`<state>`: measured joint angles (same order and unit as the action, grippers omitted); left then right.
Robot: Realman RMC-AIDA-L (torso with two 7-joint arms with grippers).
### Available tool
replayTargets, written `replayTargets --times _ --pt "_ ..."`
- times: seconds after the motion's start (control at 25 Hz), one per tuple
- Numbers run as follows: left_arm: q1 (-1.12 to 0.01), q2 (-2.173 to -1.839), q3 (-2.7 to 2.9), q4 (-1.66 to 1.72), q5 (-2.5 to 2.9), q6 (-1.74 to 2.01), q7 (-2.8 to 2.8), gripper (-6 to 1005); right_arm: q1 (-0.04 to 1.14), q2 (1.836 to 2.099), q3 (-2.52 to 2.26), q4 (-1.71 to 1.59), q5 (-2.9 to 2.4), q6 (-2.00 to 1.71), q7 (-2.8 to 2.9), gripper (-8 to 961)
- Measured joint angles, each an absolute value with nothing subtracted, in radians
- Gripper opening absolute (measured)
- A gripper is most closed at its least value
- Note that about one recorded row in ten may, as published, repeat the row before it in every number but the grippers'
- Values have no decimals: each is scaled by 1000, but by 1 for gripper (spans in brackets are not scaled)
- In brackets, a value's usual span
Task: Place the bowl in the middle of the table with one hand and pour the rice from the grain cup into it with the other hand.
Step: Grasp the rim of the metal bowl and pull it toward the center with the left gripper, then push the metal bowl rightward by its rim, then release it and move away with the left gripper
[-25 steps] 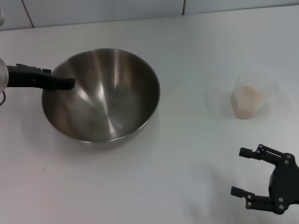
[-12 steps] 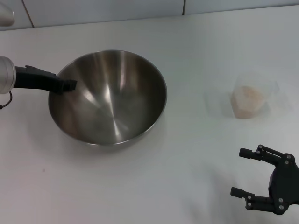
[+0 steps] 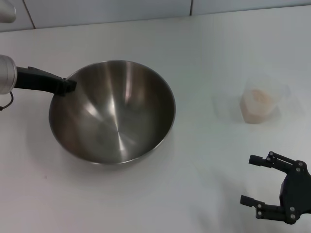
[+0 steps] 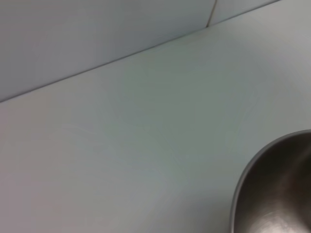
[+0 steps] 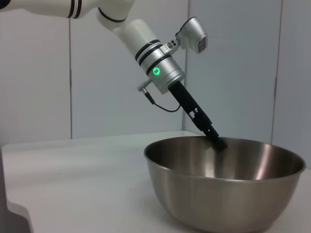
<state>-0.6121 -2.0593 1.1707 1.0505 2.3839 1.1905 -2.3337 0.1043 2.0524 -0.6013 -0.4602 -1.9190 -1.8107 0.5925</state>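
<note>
The steel bowl (image 3: 112,114) stands on the white table (image 3: 194,48), left of the middle. My left gripper (image 3: 68,86) is shut on the bowl's left rim; the right wrist view shows its fingers (image 5: 218,142) reaching over the rim of the bowl (image 5: 223,194). A part of the bowl's rim (image 4: 243,189) shows in the left wrist view. The clear grain cup (image 3: 261,102) stands upright at the right, with pale rice (image 3: 257,98) in it. My right gripper (image 3: 248,178) is open and empty near the front right, well in front of the cup.
A grey wall (image 3: 107,9) runs along the table's far edge. The silver and white left arm (image 5: 146,43) slants down to the bowl from above.
The left gripper has moved the bowl to the right and a little toward me. The right gripper and the cup have not moved.
</note>
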Motion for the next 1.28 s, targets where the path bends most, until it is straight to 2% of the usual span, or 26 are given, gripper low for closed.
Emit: replayTargets --times 0.12,0.44,0.48,0.52,0.8,0.96,1.28 --pt "-625 -2060 1158 1041 2387 1197 -2333 56 104 2052 -601 -460 -1919 -1810 592 825" --pt "-685 -2059 1055 989 2360 1250 -2297 44 104 2052 -606 -460 -1919 -1805 592 825" --pt "-768 -2055 941 882 2346 1302 -2215 42 104 2052 -607 -460 -1919 -1805 592 825" --pt "-800 -2055 919 837 2345 1299 -2195 41 104 2052 -607 -460 -1919 -1805 592 825" --pt "-921 -2067 927 670 2347 1204 -2153 43 106 2052 -609 -460 -1919 -1805 592 825" --pt "-945 -2067 944 601 2349 1137 -2143 44 107 2052 -609 -460 -1919 -1807 592 825" --pt "-921 -2071 949 602 2327 1129 -2092 47 111 2052 -609 -460 -1919 -1807 592 826"
